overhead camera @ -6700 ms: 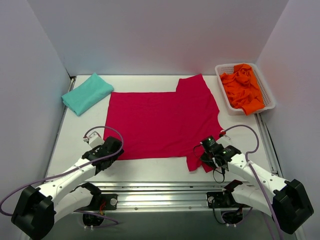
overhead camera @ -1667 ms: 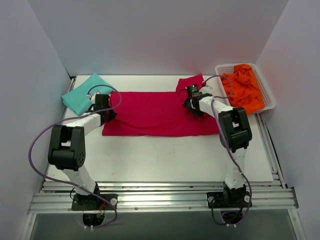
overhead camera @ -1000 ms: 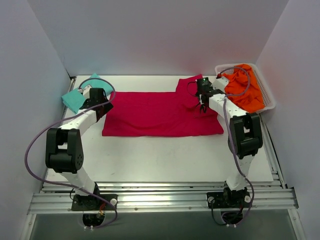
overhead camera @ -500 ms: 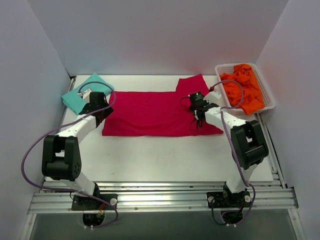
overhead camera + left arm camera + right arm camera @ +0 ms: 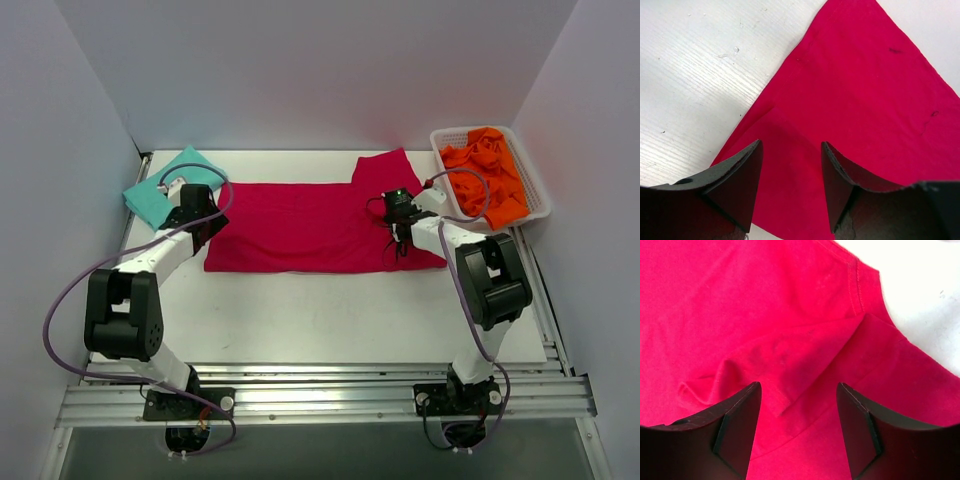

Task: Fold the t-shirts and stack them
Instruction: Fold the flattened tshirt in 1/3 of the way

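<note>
top external has the crimson t-shirt [image 5: 310, 228] lying as a long folded band, left gripper [image 5: 200, 212] over its left end, right gripper [image 5: 398, 235] over the sleeve end. both claws are wide and hold nothing. best to pinch both layers at the corners and lift evenly.

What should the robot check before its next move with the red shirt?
1. Is the left gripper open and empty over the red t-shirt: ok.
2. Is the right gripper open and empty over it: ok.
3. Is the cloth flat: not ok, a rumpled fold lies under the right gripper.
4. Is the sleeve tucked in: not ok, it sticks out at the far edge.
5. Is the teal t-shirt folded: ok.
6. Are the orange t-shirts inside the white basket: ok.
</note>
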Controlling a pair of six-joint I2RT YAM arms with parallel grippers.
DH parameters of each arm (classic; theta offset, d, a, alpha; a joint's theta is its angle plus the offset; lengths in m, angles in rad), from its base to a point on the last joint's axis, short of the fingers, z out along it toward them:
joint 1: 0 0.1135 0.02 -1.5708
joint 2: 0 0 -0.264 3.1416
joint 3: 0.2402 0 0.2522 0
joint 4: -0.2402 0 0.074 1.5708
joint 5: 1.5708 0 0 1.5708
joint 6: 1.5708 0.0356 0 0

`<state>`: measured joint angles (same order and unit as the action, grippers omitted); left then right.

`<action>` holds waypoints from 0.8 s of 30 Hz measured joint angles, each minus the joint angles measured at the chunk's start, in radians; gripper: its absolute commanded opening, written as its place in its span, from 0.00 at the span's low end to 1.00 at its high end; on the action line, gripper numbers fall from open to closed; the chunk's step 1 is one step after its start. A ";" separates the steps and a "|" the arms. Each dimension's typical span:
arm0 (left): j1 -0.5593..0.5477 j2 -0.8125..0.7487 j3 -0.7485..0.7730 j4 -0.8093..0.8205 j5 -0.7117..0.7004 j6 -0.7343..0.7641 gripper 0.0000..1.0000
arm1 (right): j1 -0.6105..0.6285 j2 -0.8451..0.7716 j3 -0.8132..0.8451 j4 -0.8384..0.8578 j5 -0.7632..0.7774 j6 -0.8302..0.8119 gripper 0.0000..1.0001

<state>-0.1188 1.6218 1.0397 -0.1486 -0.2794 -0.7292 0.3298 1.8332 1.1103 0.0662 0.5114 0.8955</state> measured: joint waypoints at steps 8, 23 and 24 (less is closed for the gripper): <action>-0.010 0.019 0.000 0.009 0.000 0.000 0.57 | -0.011 0.019 -0.011 0.024 -0.015 0.002 0.55; -0.011 0.044 0.000 0.012 0.000 0.000 0.57 | -0.030 0.087 -0.011 0.069 -0.037 0.005 0.40; -0.011 0.044 0.000 0.012 0.000 0.000 0.57 | -0.031 0.089 -0.011 0.071 -0.037 0.005 0.38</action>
<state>-0.1303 1.6657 1.0397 -0.1368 -0.2798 -0.7288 0.2993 1.9221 1.0988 0.1375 0.4747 0.9005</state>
